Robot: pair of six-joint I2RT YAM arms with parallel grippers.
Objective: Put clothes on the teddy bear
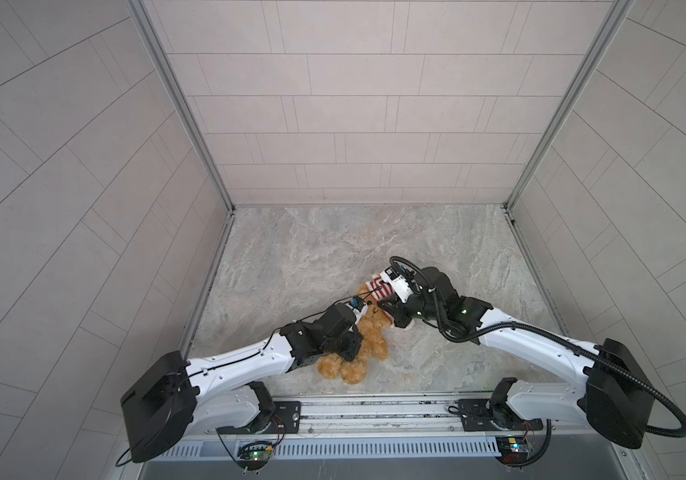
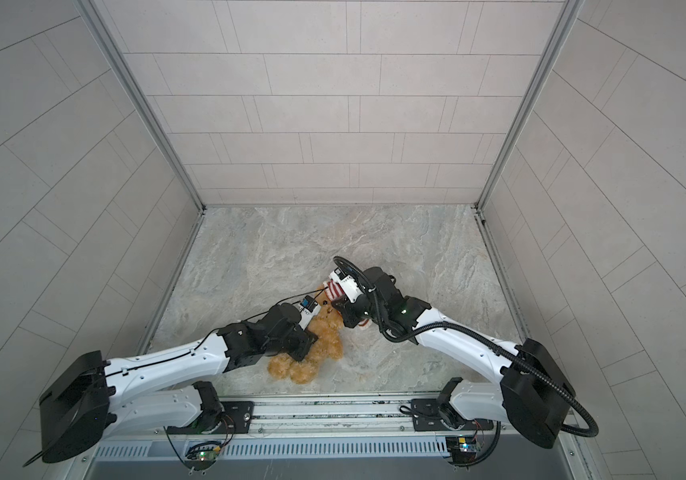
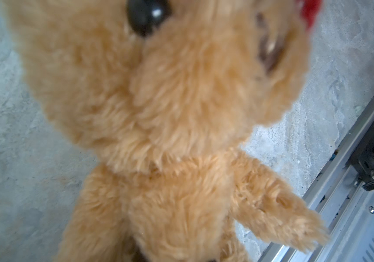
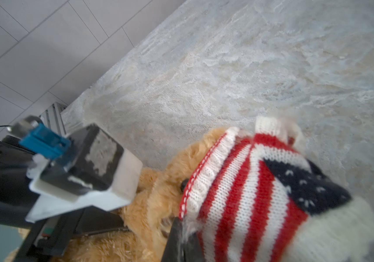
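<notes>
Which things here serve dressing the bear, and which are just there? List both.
Job: fluffy golden-brown plush teddy bear; red-and-white striped knitted sweater with navy starred patch, partly over its head; right gripper, jaws shut on the sweater hem.
Just there: grey marbled tabletop; pale tiled walls; metal rail at the front.

The teddy bear (image 1: 374,340) lay on the table (image 1: 333,249) near its front edge (about midway across) — the sweater (image 1: 378,289) sat over its head, at the far end.

The counter (image 1: 333,241) lies open toward its far edge and both far corners. Mid near edge, the teddy bear (image 1: 374,345), sweater (image 1: 378,289), left arm (image 1: 245,361) and right arm (image 1: 512,334) block passage. Walls (image 1: 354,124) close three sides.
</notes>
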